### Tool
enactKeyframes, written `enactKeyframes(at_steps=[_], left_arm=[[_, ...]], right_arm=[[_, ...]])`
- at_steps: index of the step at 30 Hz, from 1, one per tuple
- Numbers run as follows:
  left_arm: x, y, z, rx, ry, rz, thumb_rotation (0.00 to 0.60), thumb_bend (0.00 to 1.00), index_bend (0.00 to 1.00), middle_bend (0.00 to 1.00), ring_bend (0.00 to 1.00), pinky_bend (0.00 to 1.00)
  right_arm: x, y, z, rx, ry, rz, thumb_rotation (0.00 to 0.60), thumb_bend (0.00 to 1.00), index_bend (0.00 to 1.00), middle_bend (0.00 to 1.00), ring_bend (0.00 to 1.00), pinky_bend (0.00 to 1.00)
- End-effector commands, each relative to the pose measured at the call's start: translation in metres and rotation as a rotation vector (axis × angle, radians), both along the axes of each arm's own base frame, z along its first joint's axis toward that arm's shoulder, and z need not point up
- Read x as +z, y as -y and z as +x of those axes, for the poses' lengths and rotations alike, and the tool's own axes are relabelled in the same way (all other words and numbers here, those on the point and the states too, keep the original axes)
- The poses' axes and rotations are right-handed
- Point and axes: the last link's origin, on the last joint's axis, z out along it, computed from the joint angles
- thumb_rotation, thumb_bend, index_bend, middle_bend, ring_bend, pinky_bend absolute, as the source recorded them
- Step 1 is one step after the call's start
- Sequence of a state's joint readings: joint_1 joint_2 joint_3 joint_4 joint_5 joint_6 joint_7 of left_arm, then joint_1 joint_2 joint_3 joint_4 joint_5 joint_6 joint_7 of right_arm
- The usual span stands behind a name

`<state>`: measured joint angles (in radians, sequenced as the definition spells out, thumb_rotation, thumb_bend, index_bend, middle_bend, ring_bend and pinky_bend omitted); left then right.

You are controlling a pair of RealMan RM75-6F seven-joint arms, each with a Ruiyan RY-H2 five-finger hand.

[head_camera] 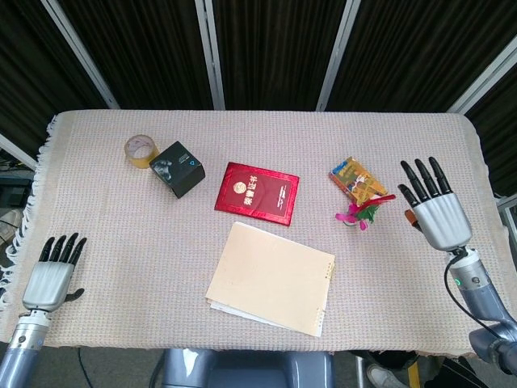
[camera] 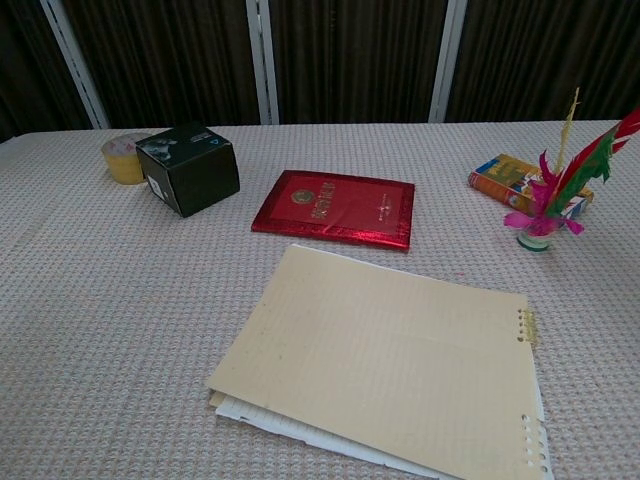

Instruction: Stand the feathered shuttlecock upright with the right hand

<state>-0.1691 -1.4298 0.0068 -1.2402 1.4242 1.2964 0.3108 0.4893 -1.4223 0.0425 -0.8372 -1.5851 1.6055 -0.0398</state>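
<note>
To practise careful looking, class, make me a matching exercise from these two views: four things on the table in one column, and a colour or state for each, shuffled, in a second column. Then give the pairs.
Things:
1. shuttlecock
2. booklet
3. box
4. tape roll

Descriptions:
A. black, next to the tape roll
B. yellowish ring, lying flat
C. standing on its base, feathers up
D. red, lying flat

Pairs: 1-C, 2-D, 3-A, 4-B

Bright, even overhead light; sharp focus.
</note>
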Motion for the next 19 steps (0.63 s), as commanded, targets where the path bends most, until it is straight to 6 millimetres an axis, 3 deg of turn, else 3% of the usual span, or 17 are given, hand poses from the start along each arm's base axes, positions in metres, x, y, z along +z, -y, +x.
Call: enactKeyframes(at_steps=[1,3,5,14,19], left_arm=[[0.004,-0.003,0.005,-0.014,0.040,0.020,0.576,0.07,0.00,0.00,0.00,0.00],[0.014,-0.005,0.016,-0.086,0.121,0.074,0.576,0.07,0.00,0.00,0.00,0.00],[0.019,-0.004,0.020,-0.137,0.167,0.106,0.576,0.07,0.00,0.00,0.00,0.00],[0.028,0.005,0.029,-0.264,0.261,0.153,0.577,0.07,0.00,0.00,0.00,0.00],[0.029,0.014,0.026,-0.250,0.239,0.123,0.579,0.07,0.00,0.00,0.00,0.00]], right_arm=[[0.036,-0.044,-0.019,-0.271,0.107,0.013,0.600,0.10,0.01,0.00,0.00,0.00],[0.047,-0.077,-0.027,-0.475,0.256,0.073,0.600,0.10,0.00,0.00,0.00,0.00],[0.050,-0.094,-0.027,-0.530,0.291,0.080,0.600,0.09,0.00,0.00,0.00,0.00],[0.035,-0.149,-0.038,-0.611,0.330,0.050,0.600,0.09,0.00,0.00,0.00,0.00],[0.031,-0.160,-0.032,-0.605,0.325,0.057,0.600,0.09,0.00,0.00,0.00,0.00]])
